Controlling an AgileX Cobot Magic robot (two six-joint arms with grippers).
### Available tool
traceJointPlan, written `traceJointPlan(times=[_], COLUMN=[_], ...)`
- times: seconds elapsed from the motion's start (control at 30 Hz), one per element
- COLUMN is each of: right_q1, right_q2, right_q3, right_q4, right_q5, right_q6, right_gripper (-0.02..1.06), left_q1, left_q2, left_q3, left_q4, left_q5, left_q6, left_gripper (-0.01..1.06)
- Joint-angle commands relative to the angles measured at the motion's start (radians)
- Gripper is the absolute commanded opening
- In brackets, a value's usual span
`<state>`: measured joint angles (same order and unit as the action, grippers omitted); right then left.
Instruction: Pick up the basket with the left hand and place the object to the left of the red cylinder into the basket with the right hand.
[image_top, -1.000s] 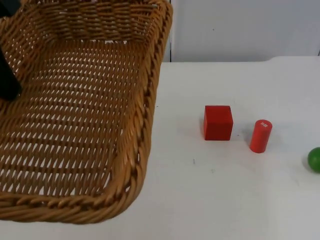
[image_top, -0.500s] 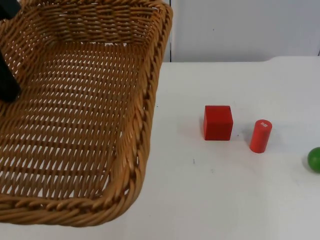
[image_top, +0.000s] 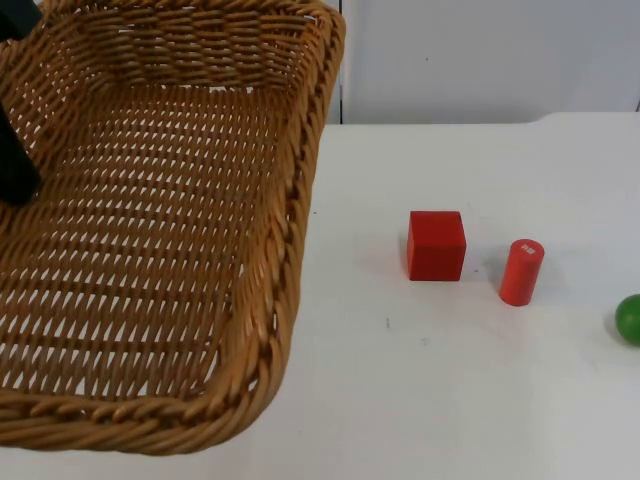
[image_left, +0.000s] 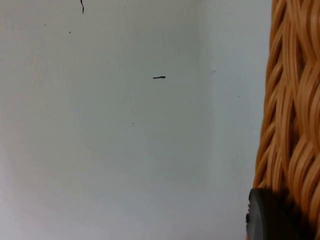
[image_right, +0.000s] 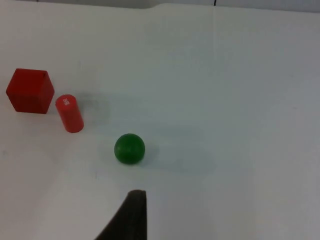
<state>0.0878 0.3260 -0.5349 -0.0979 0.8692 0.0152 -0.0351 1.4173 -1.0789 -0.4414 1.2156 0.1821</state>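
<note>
The basket (image_top: 150, 240) is held up by its rim in the closed left hand (image_left: 267, 215). The red cube (image_top: 436, 245) sits mid-table, just left of the red cylinder (image_top: 521, 271). Next, the cube must be picked up by the right hand (image_right: 131, 215), whose grip cannot be told.

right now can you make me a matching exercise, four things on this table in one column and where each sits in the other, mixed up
Things:
1. basket
2. red cube
3. red cylinder
4. green ball

Places:
A. at the table's right edge in the top view, right of the cylinder
B. between the cube and the ball, standing upright
C. held up at the left side, nothing inside it
D. just left of the cylinder, flat on the table

Pairs: 1-C, 2-D, 3-B, 4-A
</note>
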Motion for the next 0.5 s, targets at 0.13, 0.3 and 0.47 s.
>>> traceJointPlan(times=[0.13, 0.3, 0.47], right_q1=[0.002, 0.002, 0.002], right_q2=[0.104, 0.194, 0.306], right_q3=[-0.034, -0.091, -0.158], right_q4=[0.001, 0.003, 0.005], right_q5=[-0.083, -0.111, -0.135], right_q6=[-0.009, -0.027, -0.027], right_gripper=[1.03, 1.03, 1.03], left_q1=[-0.003, -0.003, -0.003], left_q2=[-0.011, -0.011, -0.011], left_q3=[-0.002, -0.002, -0.002], left_q4=[-0.015, -0.015, -0.015], left_q5=[0.006, 0.006, 0.006], left_q6=[-0.005, -0.005, -0.005], left_gripper=[0.00, 0.00, 0.00])
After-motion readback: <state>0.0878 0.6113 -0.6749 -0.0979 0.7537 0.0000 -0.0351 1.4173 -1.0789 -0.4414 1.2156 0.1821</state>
